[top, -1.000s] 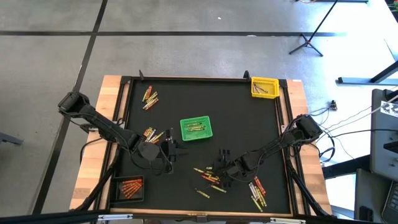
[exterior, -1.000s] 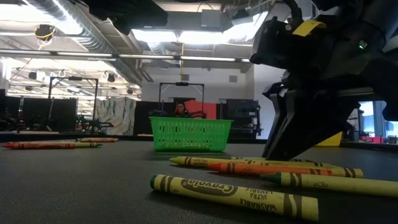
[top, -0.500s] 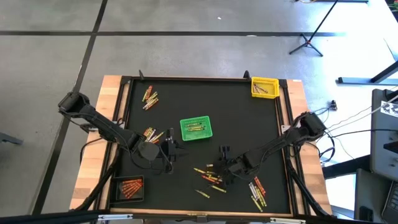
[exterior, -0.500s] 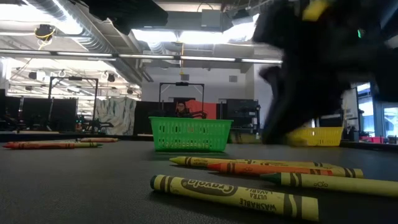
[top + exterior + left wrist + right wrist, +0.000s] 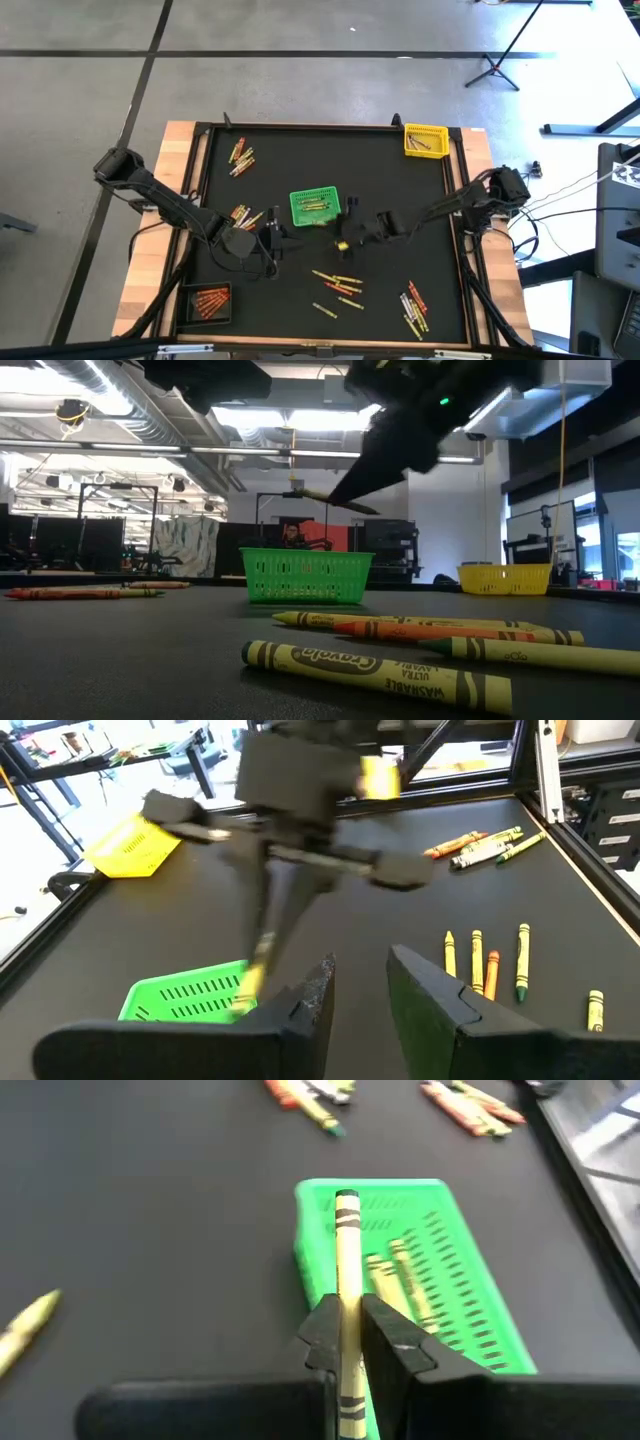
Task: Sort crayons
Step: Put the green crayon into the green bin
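Right claw (image 5: 343, 226): raised above the worktop, just beside the green basket's edge; fingers (image 5: 385, 1342) clamped on one yellow-green crayon (image 5: 347, 1270), which pokes forward over the basket.
Left claw (image 5: 281, 238): low over the worktop, near the green basket's near-left corner; fingers (image 5: 425, 995) slightly apart, nothing between them.
Green basket (image 5: 315, 207): mid-worktop; several crayons lying inside, seemingly green and yellow-green, though hard to tell for sure.
Yellow basket (image 5: 424, 140): far right corner of the worktop; a few crayons inside.
Black basket (image 5: 208, 301): near left corner; orange and red crayons inside.
Loose crayons, near centre (image 5: 338, 285): scattered yellow, green and orange sticks on the black mat, well apart from the right claw.
Loose crayons, near right (image 5: 414, 308): a small cluster of red, orange and yellow.
Loose crayons, far left (image 5: 241, 157): a small cluster, red, orange and yellow.
Loose crayons, left of centre (image 5: 245, 215): a small cluster just beside the left arm.
Worktop (image 5: 390, 175): black mat inside a raised frame, wooden border outside.
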You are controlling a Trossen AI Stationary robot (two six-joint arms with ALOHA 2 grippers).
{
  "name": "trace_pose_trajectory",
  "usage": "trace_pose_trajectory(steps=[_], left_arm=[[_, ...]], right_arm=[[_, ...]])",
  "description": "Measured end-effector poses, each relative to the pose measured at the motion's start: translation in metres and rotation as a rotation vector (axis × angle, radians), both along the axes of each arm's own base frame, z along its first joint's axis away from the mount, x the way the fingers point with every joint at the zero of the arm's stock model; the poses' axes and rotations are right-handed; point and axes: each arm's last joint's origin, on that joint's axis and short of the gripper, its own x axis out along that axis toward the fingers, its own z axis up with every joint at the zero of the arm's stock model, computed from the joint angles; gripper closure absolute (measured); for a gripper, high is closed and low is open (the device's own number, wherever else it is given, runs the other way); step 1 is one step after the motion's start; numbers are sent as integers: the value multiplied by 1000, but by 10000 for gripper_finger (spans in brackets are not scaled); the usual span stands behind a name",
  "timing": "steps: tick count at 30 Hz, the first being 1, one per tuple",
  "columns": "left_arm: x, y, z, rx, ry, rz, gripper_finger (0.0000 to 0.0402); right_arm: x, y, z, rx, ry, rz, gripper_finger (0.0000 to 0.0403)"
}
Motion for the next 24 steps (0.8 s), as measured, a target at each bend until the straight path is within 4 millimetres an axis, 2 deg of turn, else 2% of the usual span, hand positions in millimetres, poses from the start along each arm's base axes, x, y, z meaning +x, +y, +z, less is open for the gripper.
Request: trace_pose_trajectory(steps=[8, 14, 20, 24], left_arm=[[0, 0, 0, 0, -1, 0, 321], [0, 0, 1, -2, -6, 1, 321], [0, 0, 1, -3, -6, 1, 321], [0, 0, 1, -2, -7, 4, 321]], right_arm=[[15, -46, -3, 69, -42, -24, 377], [23, -72, -26, 121, 12, -41, 377], [29, -87, -52, 143, 65, -72, 377], [31, -87, -60, 143, 72, -71, 377]])
